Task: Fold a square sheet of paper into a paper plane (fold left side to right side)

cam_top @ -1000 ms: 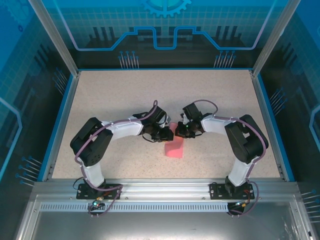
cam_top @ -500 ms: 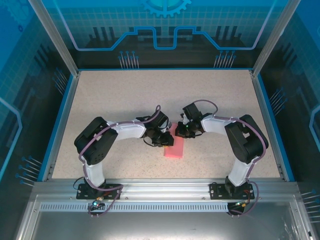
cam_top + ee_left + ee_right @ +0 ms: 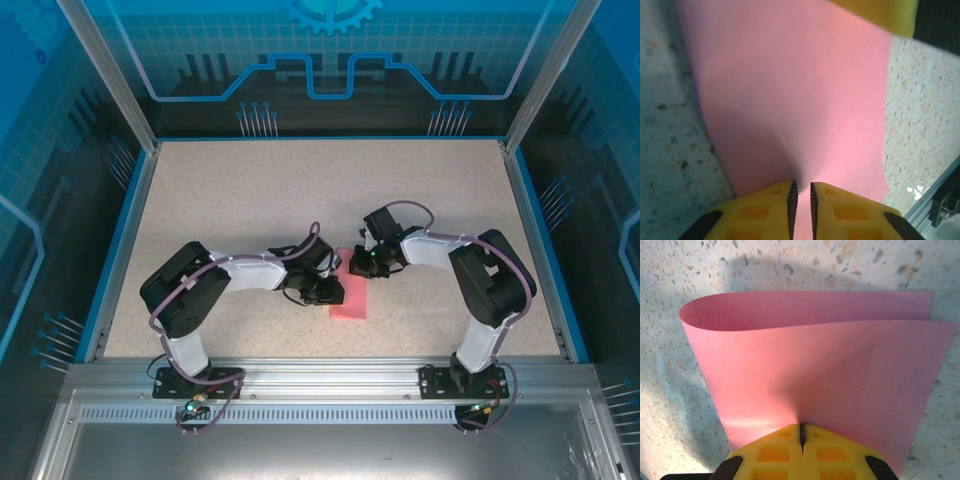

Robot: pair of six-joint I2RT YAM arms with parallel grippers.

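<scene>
The square sheet of paper (image 3: 352,300) lies near the table's middle, folded over into a narrow pink rectangle. In the right wrist view the paper (image 3: 815,370) curls in a loop at the left, its top layer over the bottom one. My right gripper (image 3: 801,426) is shut on the paper's far end (image 3: 358,262). My left gripper (image 3: 328,291) sits at the paper's left edge. Its yellow fingertips (image 3: 801,187) stand a narrow gap apart over the pink sheet (image 3: 790,90), which shows through the gap. A yellow finger (image 3: 875,12) of the right gripper shows at the top.
Speckled beige tabletop (image 3: 230,200) spreads around the paper, bounded by a blue rim and glass walls. A metal rail (image 3: 330,375) runs along the near edge, close below the paper.
My left gripper has slid toward the near edge along the paper's left side. The right gripper has held its place on the far end.
</scene>
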